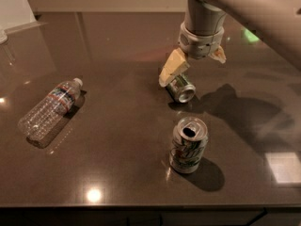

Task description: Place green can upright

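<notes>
Cans numbered two on the dark glossy table (113, 173), with one plastic bottle (49, 108) and one robot arm (249, 8) carrying one gripper (195, 64).

The green can (182, 90) lay on its side near the middle of the table, its silver end turned toward the camera and to the right. The gripper hung just above and behind it, its two pale yellow fingers (171, 70) spread wide apart and clasping nothing. The nearer finger slanted down to the can's upper left side; whether it touched the can could not be told.

The silver-white can (188, 147) with a green swirl logo stood upright nearer the camera, apart from the green can. Its tab hole was open and showed only dark inside, so what it held could not be made out.

The bottle lay on its side well to the left, cap pointing away from the camera, with a label band near its neck. Its clear ribbed body showed the table through it; any liquid inside could not be made out.

The green can's far end was hidden behind the finger. The other finger showed only as a small tip at the wrist's right side. The arm was cut off by the top and right edges.
</notes>
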You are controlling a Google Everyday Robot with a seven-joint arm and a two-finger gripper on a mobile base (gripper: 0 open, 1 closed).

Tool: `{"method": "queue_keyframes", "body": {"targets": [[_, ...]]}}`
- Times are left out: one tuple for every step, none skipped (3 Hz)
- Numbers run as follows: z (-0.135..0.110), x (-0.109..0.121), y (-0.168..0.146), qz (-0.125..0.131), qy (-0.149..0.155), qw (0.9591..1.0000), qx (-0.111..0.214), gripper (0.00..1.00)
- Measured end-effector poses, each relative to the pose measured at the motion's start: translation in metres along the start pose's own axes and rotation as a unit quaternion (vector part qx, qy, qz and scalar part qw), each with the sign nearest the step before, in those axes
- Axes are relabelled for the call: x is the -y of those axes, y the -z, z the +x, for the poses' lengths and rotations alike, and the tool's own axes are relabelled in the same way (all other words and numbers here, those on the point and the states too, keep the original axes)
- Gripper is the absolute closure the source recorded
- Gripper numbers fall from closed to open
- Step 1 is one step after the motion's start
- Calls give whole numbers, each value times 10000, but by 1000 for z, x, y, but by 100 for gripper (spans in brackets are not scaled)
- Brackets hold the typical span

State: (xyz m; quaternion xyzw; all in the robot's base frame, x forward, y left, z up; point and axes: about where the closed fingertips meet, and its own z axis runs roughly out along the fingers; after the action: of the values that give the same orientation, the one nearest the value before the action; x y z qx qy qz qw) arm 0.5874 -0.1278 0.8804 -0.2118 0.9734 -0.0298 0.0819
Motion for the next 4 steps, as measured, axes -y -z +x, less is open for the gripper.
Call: {"method": "queue_keyframes", "body": {"targets": [[-14, -6, -12, -17, 63, 9999, -84, 0], [-22, -9, -20, -45, 91, 9999, -119, 0], [-29, -13, -29, -140, 74, 9998, -125, 0], [-33, -17, -36, -233, 62, 9996, -123, 18]]}}
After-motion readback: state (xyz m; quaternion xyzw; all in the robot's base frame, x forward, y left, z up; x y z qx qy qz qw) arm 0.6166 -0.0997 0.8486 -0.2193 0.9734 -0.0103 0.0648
